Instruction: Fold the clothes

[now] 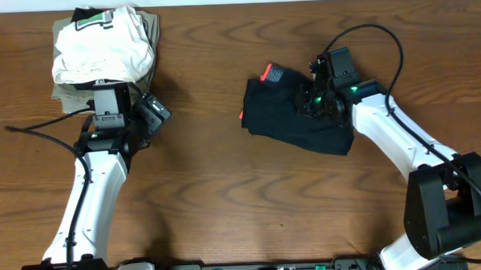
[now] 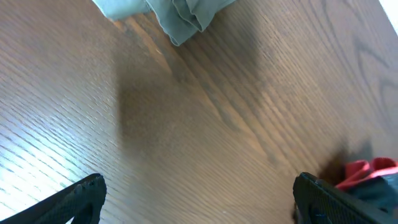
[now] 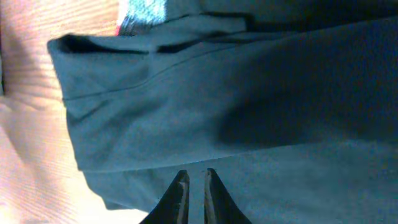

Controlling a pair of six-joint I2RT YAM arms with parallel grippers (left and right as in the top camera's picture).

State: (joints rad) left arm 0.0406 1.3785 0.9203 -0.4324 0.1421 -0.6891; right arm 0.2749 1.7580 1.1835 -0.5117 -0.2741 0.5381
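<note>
The black pants (image 1: pixel 292 121) lie folded into a compact bundle on the wooden table, right of centre. Their grey waistband with red lining (image 1: pixel 272 72) shows at the bundle's top left corner. My right gripper (image 1: pixel 313 100) is low over the bundle's upper right part. In the right wrist view its fingers (image 3: pixel 194 180) are almost together over the black fabric (image 3: pixel 249 93), with no cloth visibly pinched. My left gripper (image 1: pixel 153 114) is open and empty at the left. In the left wrist view its fingers (image 2: pixel 199 199) spread wide over bare wood, and the red lining (image 2: pixel 367 171) peeks in at the right.
A stack of folded garments (image 1: pixel 101 52), white on top of olive, sits at the table's back left, just behind my left arm. A corner of it shows in the left wrist view (image 2: pixel 180 15). Bare wood (image 1: pixel 201 152) lies between the stack and the pants.
</note>
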